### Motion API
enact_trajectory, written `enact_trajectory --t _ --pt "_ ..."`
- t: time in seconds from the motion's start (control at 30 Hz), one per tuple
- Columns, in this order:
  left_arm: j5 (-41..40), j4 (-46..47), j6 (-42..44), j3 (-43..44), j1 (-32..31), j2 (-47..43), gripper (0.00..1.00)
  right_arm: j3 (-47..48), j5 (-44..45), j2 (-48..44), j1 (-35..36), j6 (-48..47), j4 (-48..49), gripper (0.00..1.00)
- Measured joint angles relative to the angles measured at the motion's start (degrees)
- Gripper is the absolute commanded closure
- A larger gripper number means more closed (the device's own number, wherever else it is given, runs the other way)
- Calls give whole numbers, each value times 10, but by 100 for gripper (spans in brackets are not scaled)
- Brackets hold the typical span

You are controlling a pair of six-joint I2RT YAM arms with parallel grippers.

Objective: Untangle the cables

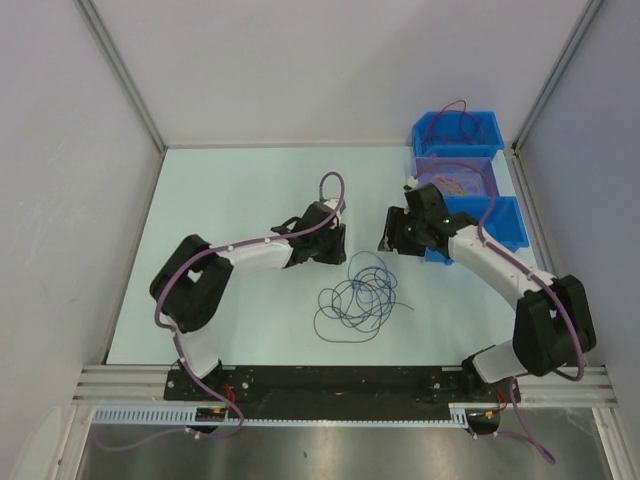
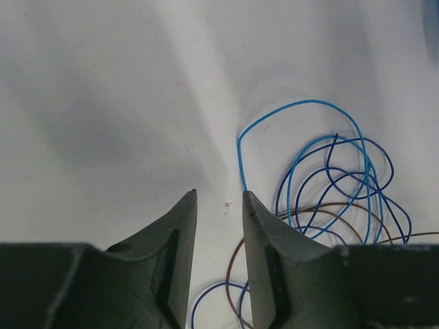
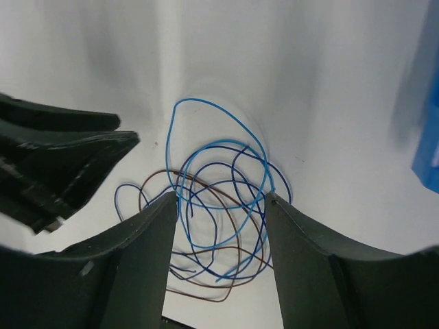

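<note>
The cables lie in one loose tangle of light blue, dark blue and brown loops on the pale table, between the two arms. My left gripper hovers just left of and behind the tangle. In the left wrist view its jaws stand a little apart with nothing between them, and the cables curl to their right and beneath them. My right gripper is behind and to the right of the tangle. Its jaws are open wide, framing the cables on the table below, and hold nothing.
A row of bins stands at the back right: a blue one, a clear purple-tinted one and another blue one beside the right arm. A blue bin edge shows in the right wrist view. Walls enclose the table.
</note>
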Motion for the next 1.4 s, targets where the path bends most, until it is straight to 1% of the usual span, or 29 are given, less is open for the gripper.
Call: enact_trajectory --t 0.23,0.53,0.6,0.63,0.7,0.9,1.03,1.1,1.13,1.17,1.2,1.3,1.4 --pt "-2 15 19 38 -27 50 55 6 21 -76 -16 -16 -55 41" --pt "-37 8 52 104 -62 107 47 6 19 -94 -37 -27 -89 42" --pt "-47 1 59 115 -65 115 46 6 16 -94 -38 -28 -90 42" --pt "-66 -6 68 128 -67 127 45 6 9 -94 -38 -30 -90 43" --pt "-72 -10 72 132 -67 131 45 6 7 -94 -38 -30 -90 43" --pt "-93 -17 90 150 -67 147 47 6 1 -94 -39 -34 -91 43" --pt "-94 -14 97 162 -67 158 64 6 -1 -94 -39 -37 -93 44" --pt "-90 -9 98 165 -67 162 71 6 -1 -94 -39 -37 -93 45" --pt "-88 -7 98 165 -67 163 79 6 -1 -94 -39 -37 -93 45" --pt "-85 -5 98 166 -67 164 83 6 -1 -94 -39 -37 -93 45" --pt "-82 -4 97 167 -67 165 91 6 -1 -94 -39 -37 -93 45" --pt "-78 -5 97 167 -67 165 100 6 -2 -94 -39 -36 -93 45" --pt "-76 -10 97 170 -67 165 100 6 -3 -94 -39 -36 -93 46"
